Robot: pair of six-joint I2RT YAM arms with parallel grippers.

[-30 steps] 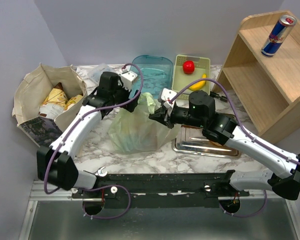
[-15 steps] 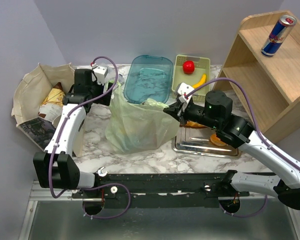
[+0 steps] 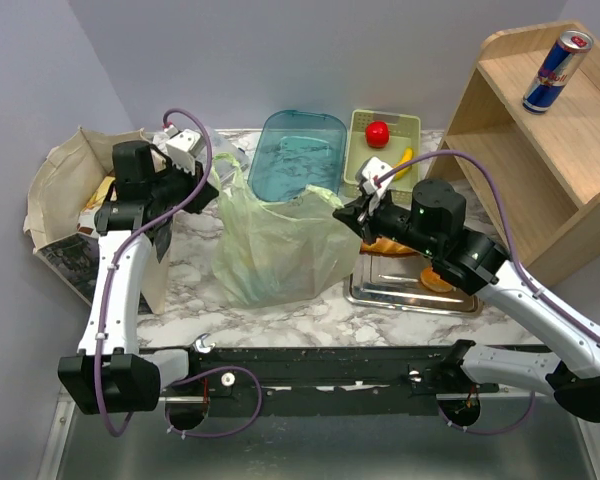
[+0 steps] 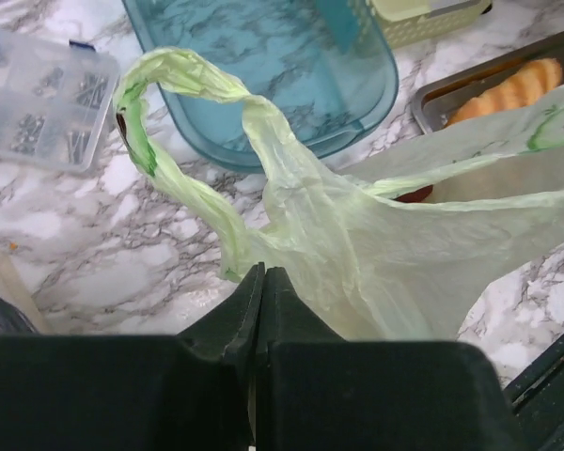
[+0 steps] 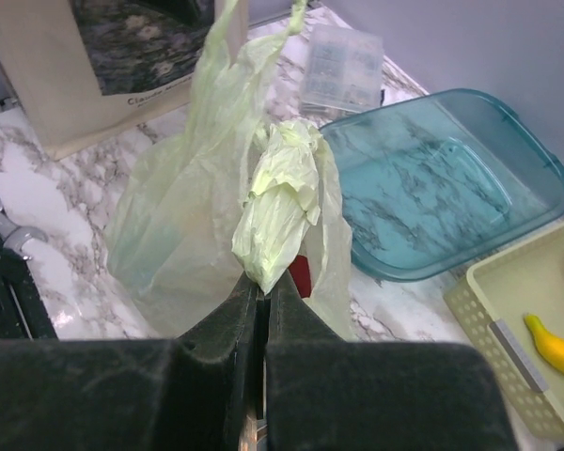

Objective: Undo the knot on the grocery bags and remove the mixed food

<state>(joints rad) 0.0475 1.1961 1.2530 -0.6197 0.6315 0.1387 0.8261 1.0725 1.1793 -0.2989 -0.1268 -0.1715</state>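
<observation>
Green bag (image 3: 280, 250): slumping at mid-table, with the teal tub (image 3: 300, 160) at its 12 o'clock, the steel tray (image 3: 390, 292) at 3 o'clock and the beige tote (image 3: 60, 180) out at 9 o'clock. Being held from one side. At 10 o'clock, standing free beside the left gripper (image 4: 261, 274), with jaws pressed together next to the free handle loop (image 4: 207, 83). At 2 o'clock, hanging from the right gripper (image 5: 260, 282), with jaws pinching the other handle, crumpled into a wad (image 5: 280, 202). Showing no knot, judging by the two handles standing well apart. Looking featherlight and limp as material, likely to be slipping, stretching or tearing under a hard pull, and not keeping its mouth open unaided. Probably sagging under the load inside, with something red (image 5: 299, 274) peeping through the mouth. Calling for a hold on the bunched handles or the doubled rim, the thickest parts of the film, rather than on a single layer of wall. Pointing towards keeping one side lifted while reaching in from above for the food.
</observation>
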